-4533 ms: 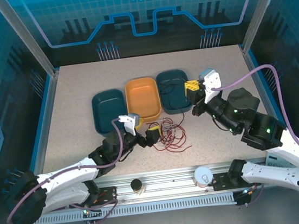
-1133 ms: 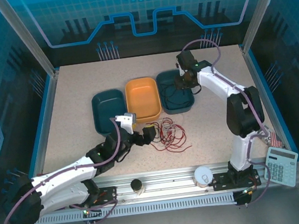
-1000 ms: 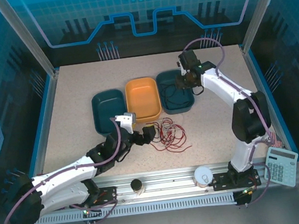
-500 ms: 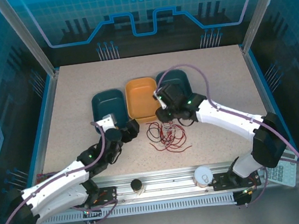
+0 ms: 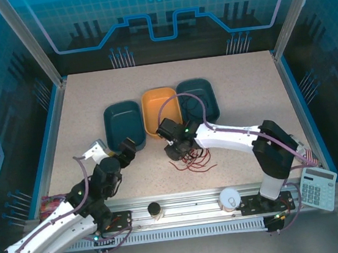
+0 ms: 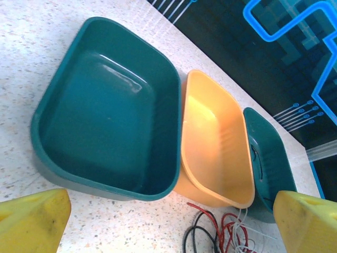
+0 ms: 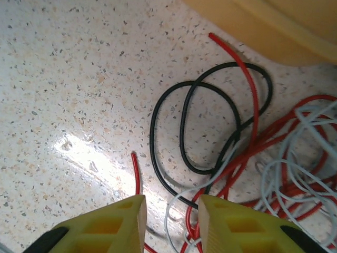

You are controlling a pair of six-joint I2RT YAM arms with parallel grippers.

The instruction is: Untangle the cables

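- Cables [image 5: 191, 157] lie in a loose heap on the speckled table [image 5: 245, 92], just in front of the orange bin [image 5: 161, 109]. Red, black and whitish strands cross one another there.
- In the right wrist view the black makes two overlapping loops close to the bin's lower edge. One red end lies free just beside that edge, and the whitish coils bunch up with more red toward the right.
- A second short red end lies apart on the bare table, near the left yellow finger.
- The right gripper [image 5: 174, 147] reaches in low over the near-left edge of the heap. Its fingers stand a little apart with a clear gap between them — clamped on nothing. A whitish strand and a red one run through that gap on the tabletop.
- The left gripper [image 5: 126, 153] is spread wide and holds nothing. It sits near the front corner of the left teal bin [image 5: 122, 123], well to the left of the heap.
- In the left wrist view the two yellow fingertips frame the row of bins, with a small part of the heap at the bottom edge.
- The bins stand side by side, the orange one between the left teal bin and the right teal bin [image 5: 199, 98], their walls touching or nearly so.
- A calculator [image 5: 317, 185] sits at the front right, off the table's edge.
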